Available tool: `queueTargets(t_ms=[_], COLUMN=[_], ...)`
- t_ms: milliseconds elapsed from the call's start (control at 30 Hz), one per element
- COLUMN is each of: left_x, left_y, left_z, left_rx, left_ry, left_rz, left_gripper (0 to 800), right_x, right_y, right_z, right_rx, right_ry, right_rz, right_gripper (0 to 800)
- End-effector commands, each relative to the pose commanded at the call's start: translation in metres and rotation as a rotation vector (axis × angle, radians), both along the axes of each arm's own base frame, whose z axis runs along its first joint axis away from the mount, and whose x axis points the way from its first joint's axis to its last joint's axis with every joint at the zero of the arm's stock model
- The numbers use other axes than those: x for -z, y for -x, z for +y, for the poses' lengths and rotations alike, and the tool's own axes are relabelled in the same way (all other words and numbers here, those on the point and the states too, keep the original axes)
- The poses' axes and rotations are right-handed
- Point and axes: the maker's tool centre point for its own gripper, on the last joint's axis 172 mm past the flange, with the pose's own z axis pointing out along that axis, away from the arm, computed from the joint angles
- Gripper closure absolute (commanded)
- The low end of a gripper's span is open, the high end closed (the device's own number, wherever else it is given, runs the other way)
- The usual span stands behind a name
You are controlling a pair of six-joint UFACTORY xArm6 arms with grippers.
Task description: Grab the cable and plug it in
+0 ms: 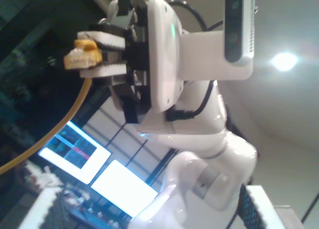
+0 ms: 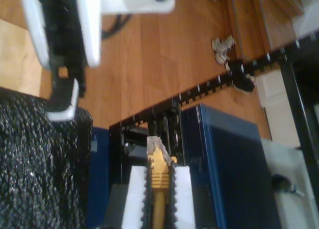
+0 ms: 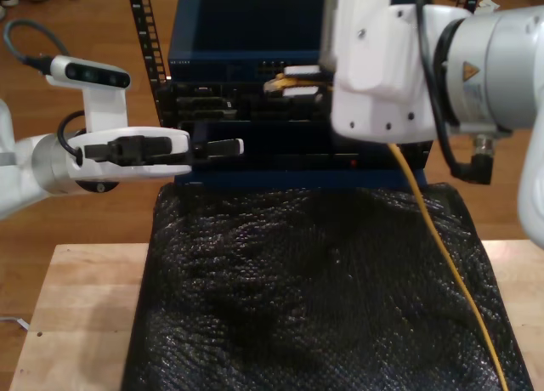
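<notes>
1. Between the jaws of my second gripper (image 2: 158,189) sits the cable (image 2: 158,181). The two white pads press on either side of the yellow boot just behind the plug, so the jaws are pinching it.
2. The cable's long axis runs straight along the jaws. The clear plug (image 2: 155,148) sticks out a little past the fingertips, pointing away from the wrist.
3. Behind the jaws, in the exterior view, the cable (image 3: 442,263) trails down from the gripper and across the black mat (image 3: 314,297) on the bench (image 3: 59,323), toward that view's lower right.
4. Well beyond the plug tip lies the dark face of the blue box (image 2: 224,154), with a row of small openings. The plug is still well away from that face and, as I judge it, not yet seated. I cannot tell which opening it is lined up with.
5. The coming move turns on this one relation: plug axis and socket axis must agree, and the push goes straight forward along the jaws. Any sideways offset or tilt would catch the plug on the socket's edge.
6. Farther off, my first gripper (image 3: 223,146) hangs at the exterior view's left, level with the box's front. Its jaws hold nothing; they are spread. My second gripper is clearly the nearer one to the socket.
</notes>
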Motion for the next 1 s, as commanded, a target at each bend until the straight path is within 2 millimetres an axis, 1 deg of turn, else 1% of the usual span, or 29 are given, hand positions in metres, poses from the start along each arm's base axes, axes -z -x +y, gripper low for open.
queueTargets(t_ms=[100,167,233,333,400,467,667,700,800,867,1000], left_x=[0.005,0.007,0.010,0.013,0.018,0.026,0.052,0.057,0.068,0.077,0.100], left_y=[-0.002,-0.002,-0.002,-0.004,-0.005,-0.008,-0.013,-0.015,-0.017,-0.019,-0.023], left_z=[-0.002,-0.004,-0.005,-0.006,-0.007,-0.008,-0.009,-0.007,-0.003,0.001,0.016], left_rx=[-0.014,-0.021,-0.031,-0.045,-0.056,-0.073,-0.117,-0.125,-0.137,-0.154,-0.174], left_ry=[-0.041,-0.062,-0.084,-0.110,-0.138,-0.187,-0.339,-0.360,-0.433,-0.494,-0.636], left_rz=[-0.009,-0.020,-0.035,-0.054,-0.066,-0.082,-0.152,-0.156,-0.187,-0.219,-0.293], left_gripper=[3,3,2,3,3,2,2,2,2,2,2], right_x=[0.012,0.020,0.024,0.039,0.045,0.053,0.061,0.065,0.078,0.081,0.084], right_y=[0.000,-0.006,-0.013,-0.022,-0.029,-0.032,-0.040,-0.041,-0.043,-0.042,-0.046], right_z=[0.007,0.004,-0.005,-0.020,-0.029,-0.036,-0.059,-0.061,-0.065,-0.064,-0.070], right_rx=[-0.014,0.002,0.027,0.057,0.081,0.101,0.142,0.148,0.168,0.166,0.177], right_ry=[0.012,0.014,0.017,0.029,0.030,0.029,0.032,0.034,0.034,0.035,0.037], right_rz=[0.061,0.093,0.111,0.157,0.194,0.246,0.306,0.322,0.387,0.410,0.422], right_gripper=[800,800,800,800,800,800,800,800,800,800,800])
